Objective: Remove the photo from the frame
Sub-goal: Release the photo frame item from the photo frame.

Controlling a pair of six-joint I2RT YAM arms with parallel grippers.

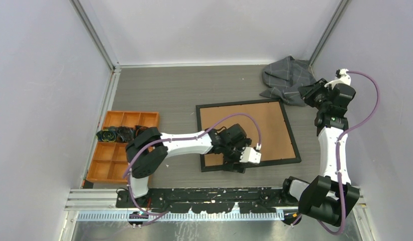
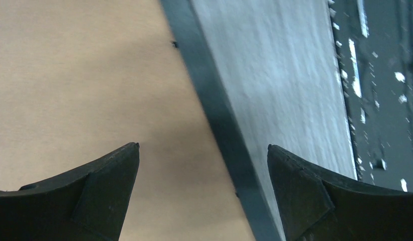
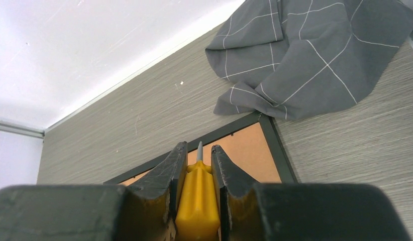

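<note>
Over on the left sits the orange tray (image 1: 125,145), a few dark bundled items lying in its middle compartments. From there the left arm reaches across to the centre, and the left gripper (image 1: 234,164) hovers right over the near edge of the frame (image 1: 239,104), jaws spread wide. The wrist camera makes it plain: the left gripper (image 2: 203,150) straddles the frame's thin black border (image 2: 214,115), one finger over the brown backing board (image 2: 69,75), the other over the grey table (image 2: 290,75), and nothing is pinched between them. The frame lies flat in the middle of the table, back side up, its backing board (image 1: 260,128) filling the black border. The photo is hidden in every view, so its exact place cannot be told. Moving right, a crumpled grey checked cloth (image 1: 287,80) lies at the far corner, just touching the frame's far right corner. Beside it hangs the right gripper (image 1: 307,93), raised above the table. Its own camera shows the right gripper (image 3: 199,155) pressed in on a small yellow-handled tool (image 3: 197,206) with a grey metal tip, the cloth (image 3: 310,55) and the frame's corner (image 3: 267,128) ahead of it.
</note>
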